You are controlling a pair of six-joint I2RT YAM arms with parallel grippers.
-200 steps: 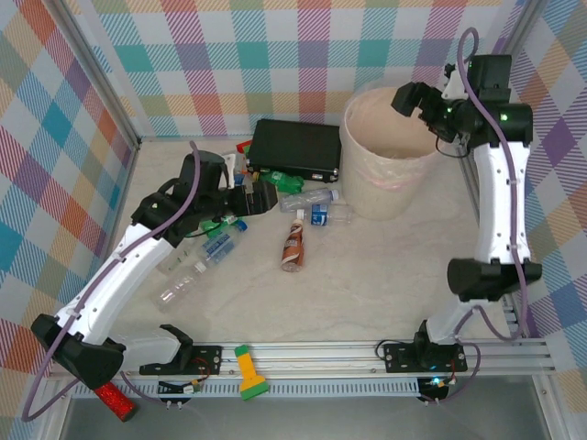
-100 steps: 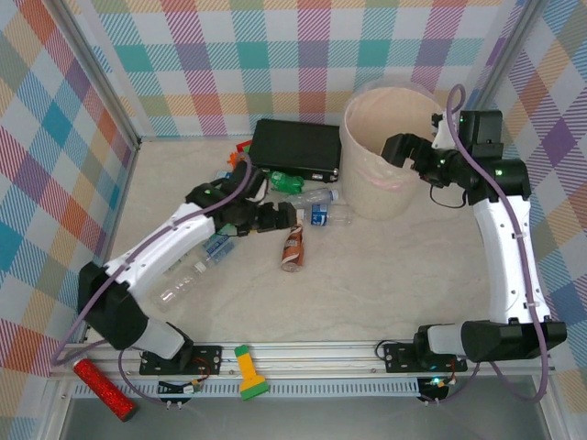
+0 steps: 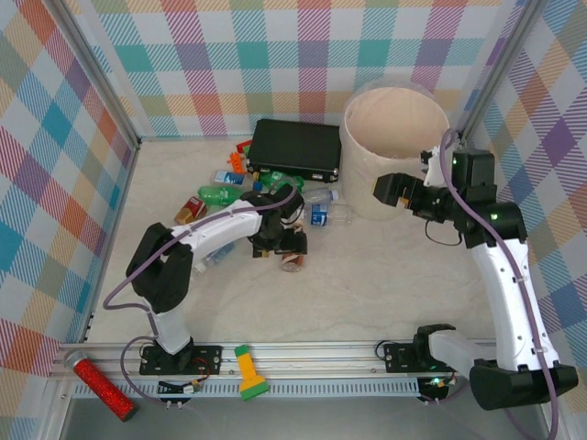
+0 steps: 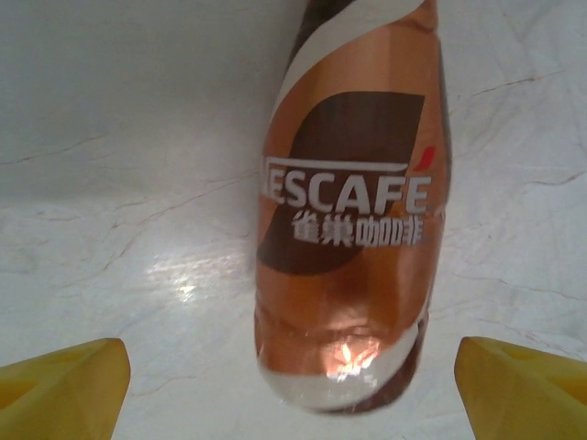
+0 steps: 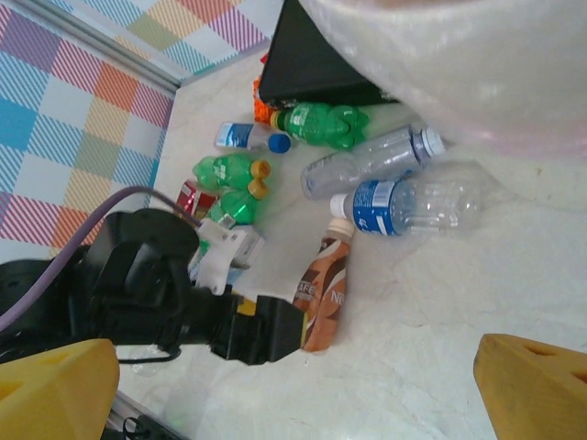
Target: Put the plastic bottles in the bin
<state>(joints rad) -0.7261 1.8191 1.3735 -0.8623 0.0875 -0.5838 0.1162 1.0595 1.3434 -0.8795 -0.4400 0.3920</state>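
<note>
A brown-labelled plastic bottle (image 4: 348, 229) lies on the pale table, its base toward my left gripper (image 4: 293, 403). That gripper is open, one yellow fingertip (image 4: 60, 390) on each side of the base and clear gaps between. From above, the left gripper (image 3: 289, 246) hangs over this bottle (image 3: 294, 262). Clear blue-labelled bottles (image 3: 327, 215) and green ones (image 3: 220, 195) lie behind it. My right gripper (image 3: 390, 190) stands open and empty in front of the beige bin (image 3: 362, 174). The right wrist view has the bin's wall (image 5: 459, 64), the brown bottle (image 5: 326, 284) and the right gripper (image 5: 293, 394).
A flat black case (image 3: 295, 147) lies left of the bin against the back wall. A red glittery cylinder (image 3: 99, 388) and a yellow-green flashlight (image 3: 248, 371) rest by the near rail (image 3: 321, 353). Checkered walls close in the left, back and right sides.
My left arm swung right from the bottle pile to the brown bottle. My right gripper came down from over the bin's rim to a spot in front of the bin.
</note>
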